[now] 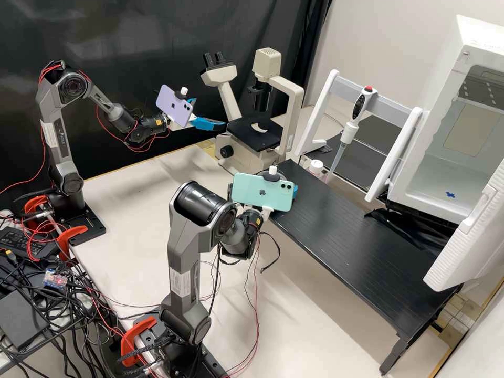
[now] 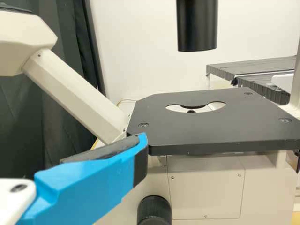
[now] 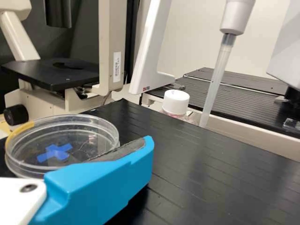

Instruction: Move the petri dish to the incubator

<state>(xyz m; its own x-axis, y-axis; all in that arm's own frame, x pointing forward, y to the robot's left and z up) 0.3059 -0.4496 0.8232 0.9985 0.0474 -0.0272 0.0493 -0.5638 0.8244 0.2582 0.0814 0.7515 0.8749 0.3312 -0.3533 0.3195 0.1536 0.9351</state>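
Black curtain (image 1: 131, 31) hangs beyond the black platform (image 1: 357, 252); near the platform's edge is a clear, round petri dish (image 3: 86, 140). Left gripper (image 1: 210, 112) gapes, empty; right gripper (image 1: 295, 190), I cannot tell.

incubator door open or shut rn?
Open. In the high view the door stands swung out from the incubator, and a blue mark is visible on the floor inside.

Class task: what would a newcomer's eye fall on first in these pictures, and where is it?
Probably the lilac phone and mint phone, mounted on the two grey arms. Next, perhaps, the cream microscope before the black curtain. Close up, the clear petri dish stands out, a blue cross showing in it, by the black platform's microscope end.
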